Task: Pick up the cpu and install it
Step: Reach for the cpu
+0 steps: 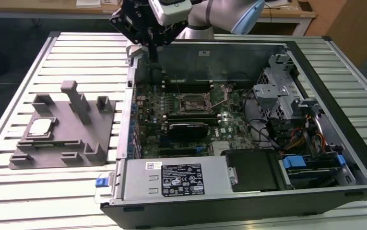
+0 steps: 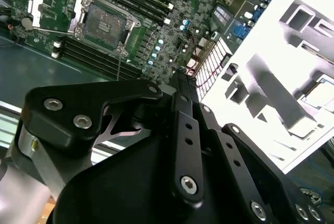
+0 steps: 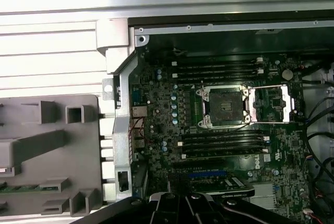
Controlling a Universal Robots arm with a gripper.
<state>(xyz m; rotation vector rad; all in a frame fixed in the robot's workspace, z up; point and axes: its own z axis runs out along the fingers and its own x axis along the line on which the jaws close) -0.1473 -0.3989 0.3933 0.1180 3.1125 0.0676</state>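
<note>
The cpu is a small shiny square. It lies flat in a dip on top of the grey block. In the exterior view the block sits on the counter at 9 o'clock from the computer case, just beside it. In the second wrist view the cpu looks very pale.

The gripper hangs up high over the case's far corner, at about 1 o'clock from the cpu and well apart from it. Its jaws are pressed together with nothing between them (the second wrist view shows the gripper best).

Inside the case is a green board. The socket in its middle has its lid flipped up, and nothing sits in it.
</note>
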